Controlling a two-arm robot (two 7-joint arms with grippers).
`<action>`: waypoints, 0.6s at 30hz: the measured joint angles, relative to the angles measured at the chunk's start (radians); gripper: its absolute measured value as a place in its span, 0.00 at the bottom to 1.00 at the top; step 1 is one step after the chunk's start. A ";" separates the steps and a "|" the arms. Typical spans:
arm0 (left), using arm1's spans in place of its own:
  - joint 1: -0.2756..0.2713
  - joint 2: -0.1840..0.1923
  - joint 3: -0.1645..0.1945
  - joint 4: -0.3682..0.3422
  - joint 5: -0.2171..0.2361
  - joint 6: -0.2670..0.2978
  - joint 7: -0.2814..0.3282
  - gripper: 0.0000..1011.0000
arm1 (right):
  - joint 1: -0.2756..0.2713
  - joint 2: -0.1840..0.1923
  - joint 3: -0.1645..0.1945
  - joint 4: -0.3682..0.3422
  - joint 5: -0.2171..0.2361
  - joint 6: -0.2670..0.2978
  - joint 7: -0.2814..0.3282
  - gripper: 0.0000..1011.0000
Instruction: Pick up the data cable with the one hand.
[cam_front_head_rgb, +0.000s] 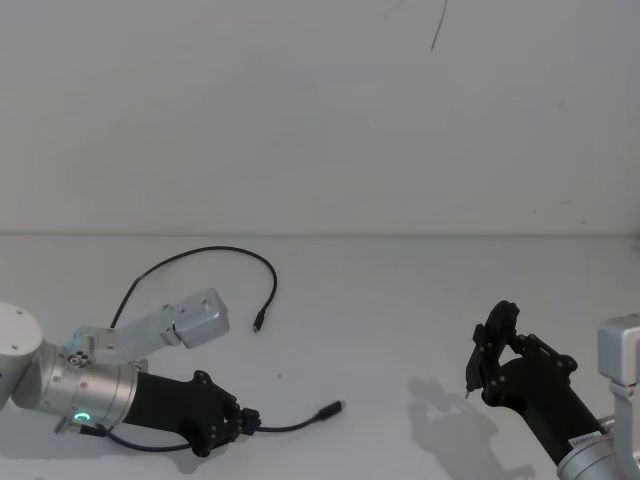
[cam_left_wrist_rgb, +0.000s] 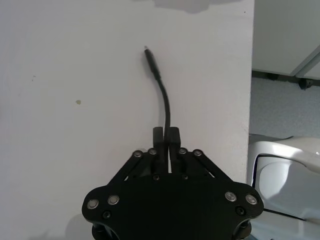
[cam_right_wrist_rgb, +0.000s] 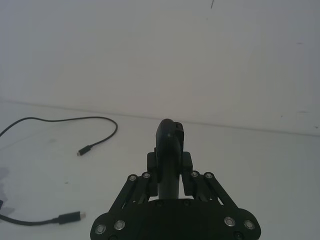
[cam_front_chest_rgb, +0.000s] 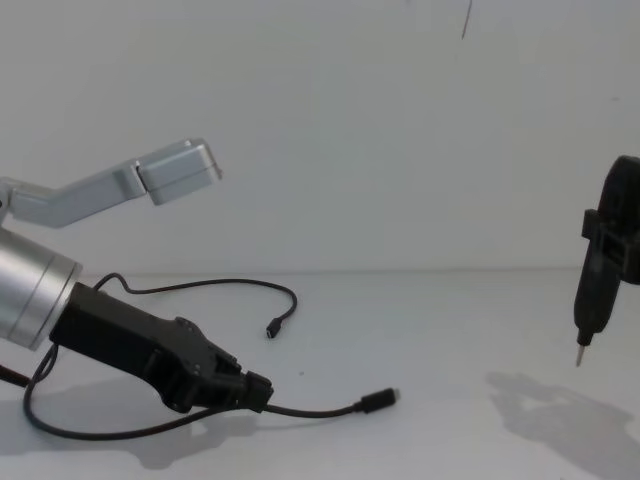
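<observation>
The data cable (cam_front_head_rgb: 215, 249) is a long thin black line on the white table (cam_front_head_rgb: 400, 300). It loops from a small plug (cam_front_head_rgb: 258, 322) back behind my left arm and out to a larger plug (cam_front_head_rgb: 328, 409). My left gripper (cam_front_head_rgb: 250, 418), on the silver wrist with the green ring, is shut on the cable a short way behind the larger plug (cam_left_wrist_rgb: 151, 62). In the chest view, the cable sags from the gripper (cam_front_chest_rgb: 257, 392) to that plug (cam_front_chest_rgb: 378, 400), low over the table. My right gripper (cam_front_head_rgb: 488, 358) hangs at the right, clamped on a black pin-tipped stub (cam_front_chest_rgb: 590, 300).
The table's right edge (cam_left_wrist_rgb: 250, 100) runs close beside the held cable end in the left wrist view, with floor and a white base beyond it. A white wall (cam_front_head_rgb: 320, 110) backs the table. Bare tabletop lies between the two arms.
</observation>
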 joint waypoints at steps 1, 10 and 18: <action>0.000 0.000 0.000 0.000 0.000 0.000 0.000 0.06 | 0.000 0.000 0.000 0.000 0.000 0.000 0.000 0.26; -0.001 0.000 0.001 0.000 0.000 0.001 0.000 0.03 | 0.000 0.000 0.000 0.000 0.000 0.000 0.000 0.26; -0.001 0.000 0.001 0.000 0.000 0.001 0.000 0.03 | 0.000 0.000 0.000 0.000 0.000 0.000 0.000 0.26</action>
